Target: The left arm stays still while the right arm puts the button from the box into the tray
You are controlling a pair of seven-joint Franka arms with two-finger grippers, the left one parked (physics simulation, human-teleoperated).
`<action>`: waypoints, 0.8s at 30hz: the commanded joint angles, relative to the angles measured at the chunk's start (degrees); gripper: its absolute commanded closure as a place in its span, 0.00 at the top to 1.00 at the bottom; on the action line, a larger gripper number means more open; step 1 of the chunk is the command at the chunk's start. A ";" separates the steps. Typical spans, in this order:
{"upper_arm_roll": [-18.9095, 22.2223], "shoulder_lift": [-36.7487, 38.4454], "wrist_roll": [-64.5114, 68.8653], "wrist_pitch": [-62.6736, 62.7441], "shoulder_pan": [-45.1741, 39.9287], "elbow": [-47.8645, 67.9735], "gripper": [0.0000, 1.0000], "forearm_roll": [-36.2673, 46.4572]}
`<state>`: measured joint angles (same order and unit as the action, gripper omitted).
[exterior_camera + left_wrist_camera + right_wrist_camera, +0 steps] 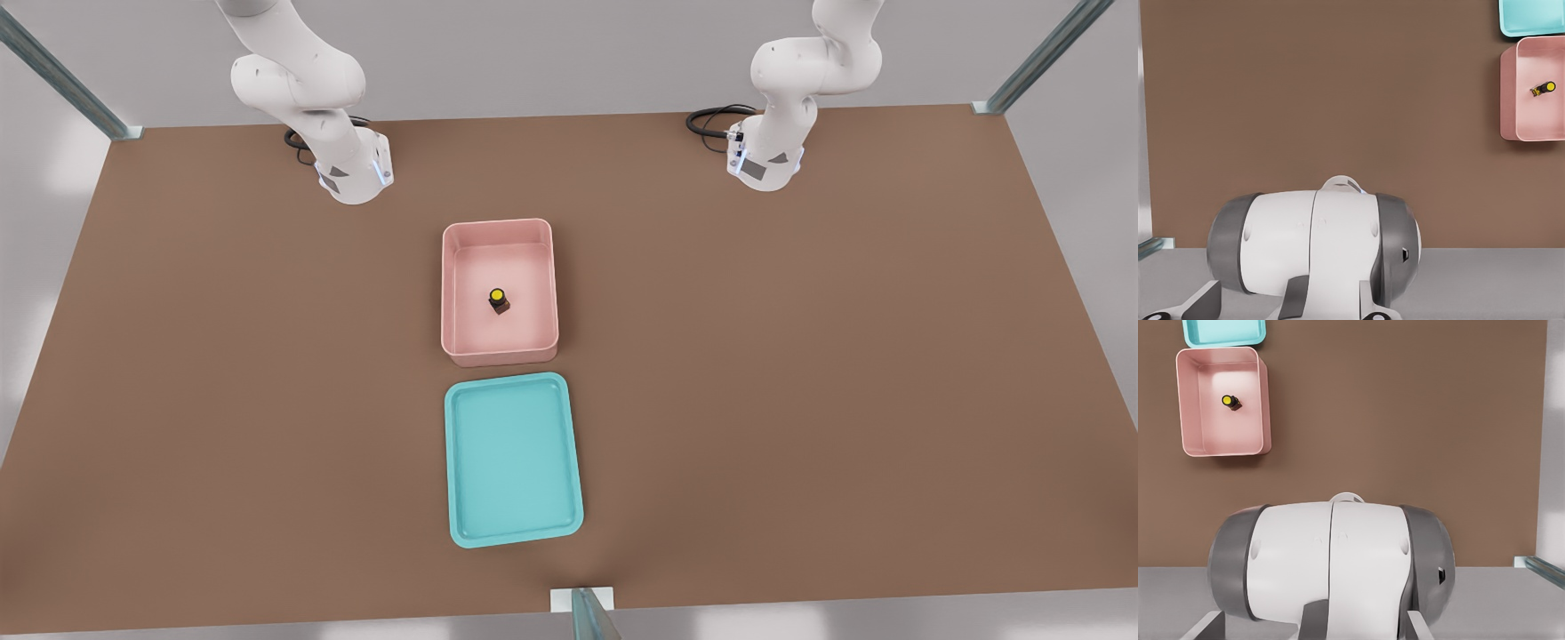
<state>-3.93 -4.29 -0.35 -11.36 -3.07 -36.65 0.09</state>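
The button sits inside the pink box; the teal tray beside it holds nothing. The hand is out of view.

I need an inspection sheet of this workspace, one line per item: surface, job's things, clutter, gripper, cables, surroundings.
Surface: brown table, flat.
Job's things: button upright, yellow cap up, on the floor of the pink box; turquoise tray holds nothing and lies just beyond the box's near wall, a narrow gap between them.
Clutter: nothing seen.
Gripper: the right arm stands folded at the table's far edge; its gripper is not in view.
Cables: black cable loops at both arm bases.
Surroundings: metal frame posts at the corners, grey backdrop.
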 commanded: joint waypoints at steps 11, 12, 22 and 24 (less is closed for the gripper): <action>-8.81 -5.03 -17.23 -107.72 -1.15 -75.22 1.00 0.97; -9.69 -3.10 -17.49 -109.40 -1.06 -80.68 1.00 0.97; -19.71 -3.09 -40.60 -121.44 10.62 -92.20 1.00 3.60; -19.71 -3.88 -46.40 -122.06 16.51 -91.94 1.00 3.60</action>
<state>-23.56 -7.82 -19.73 -125.49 11.78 -128.56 3.38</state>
